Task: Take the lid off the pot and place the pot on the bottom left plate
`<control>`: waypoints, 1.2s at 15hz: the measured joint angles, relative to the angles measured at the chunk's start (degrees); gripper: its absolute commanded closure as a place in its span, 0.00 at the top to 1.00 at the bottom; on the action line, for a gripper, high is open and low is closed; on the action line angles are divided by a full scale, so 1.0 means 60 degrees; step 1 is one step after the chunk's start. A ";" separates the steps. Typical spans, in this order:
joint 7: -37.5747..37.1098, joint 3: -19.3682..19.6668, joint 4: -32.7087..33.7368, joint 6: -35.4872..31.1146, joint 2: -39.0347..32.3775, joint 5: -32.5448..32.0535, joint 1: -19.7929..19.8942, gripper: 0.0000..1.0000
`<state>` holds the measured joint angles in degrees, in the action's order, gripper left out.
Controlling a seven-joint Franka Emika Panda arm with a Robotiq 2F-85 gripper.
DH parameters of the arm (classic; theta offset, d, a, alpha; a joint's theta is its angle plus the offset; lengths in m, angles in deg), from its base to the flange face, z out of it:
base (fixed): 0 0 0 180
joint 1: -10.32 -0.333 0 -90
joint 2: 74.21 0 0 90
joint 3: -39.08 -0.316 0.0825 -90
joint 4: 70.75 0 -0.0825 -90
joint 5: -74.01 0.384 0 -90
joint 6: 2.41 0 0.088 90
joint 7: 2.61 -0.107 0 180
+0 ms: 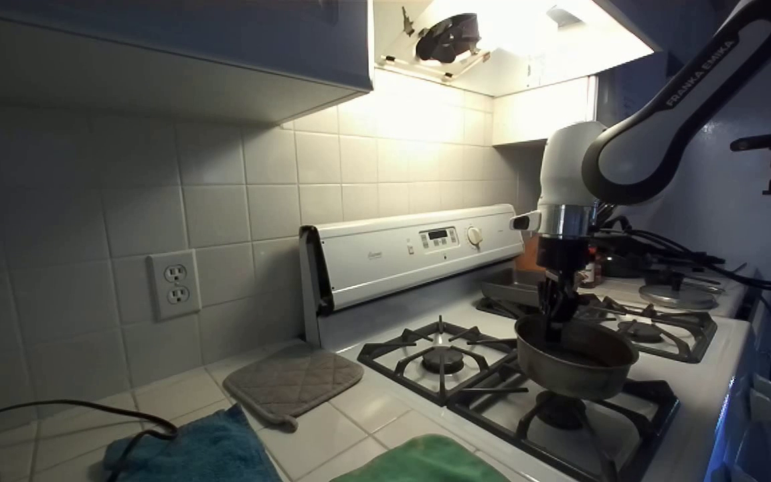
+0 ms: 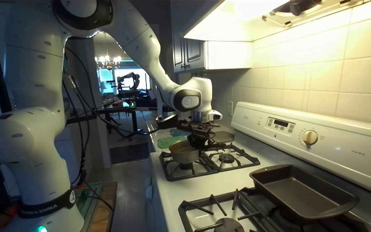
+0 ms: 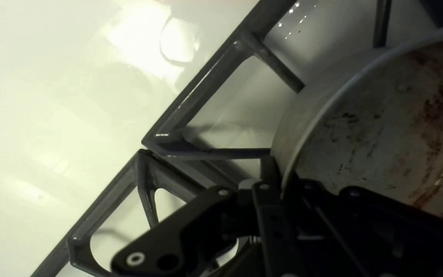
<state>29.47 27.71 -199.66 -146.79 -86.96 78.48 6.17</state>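
The grey pot [image 1: 576, 375] is over the front-left burner, the bottom left plate [image 1: 563, 410], and looks slightly tilted. Both exterior views show the pot [image 2: 185, 156] with the burner cap [image 2: 185, 166] just below it. I cannot tell whether its base touches the grate. My gripper [image 1: 555, 331] points down at the pot's rear side. In the wrist view my gripper [image 3: 284, 182] is shut on the pot's wall [image 3: 302, 104], one finger inside and one outside. The pot is uncovered, with a stained inside. The lid [image 1: 681, 297], clear with a dark knob, lies on the counter beyond the stove.
A dark baking pan [image 2: 301, 193] stands on the rear burner at the stove's other end. The back-left burner grate [image 1: 442, 360] is beside the pot. A grey pot holder [image 1: 295, 378], blue towel [image 1: 198, 448] and green cloth [image 1: 425, 460] lie on the counter. The stove's back panel [image 1: 419, 248] rises behind.
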 measured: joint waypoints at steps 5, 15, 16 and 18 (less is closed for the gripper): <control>0.0070 -0.0062 -0.0036 -0.0345 -0.0166 0.0000 0.0000 0.01; 0.0087 -0.0124 -0.0043 -0.0437 -0.0198 -0.0009 0.0000 0.01; 0.0087 -0.0124 -0.0043 -0.0437 -0.0199 -0.0022 -0.0001 0.01; 0.0087 -0.0125 -0.0042 -0.0414 -0.0198 -0.0064 -0.0010 0.01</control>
<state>29.99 26.96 -199.92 -149.28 -88.14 78.09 6.11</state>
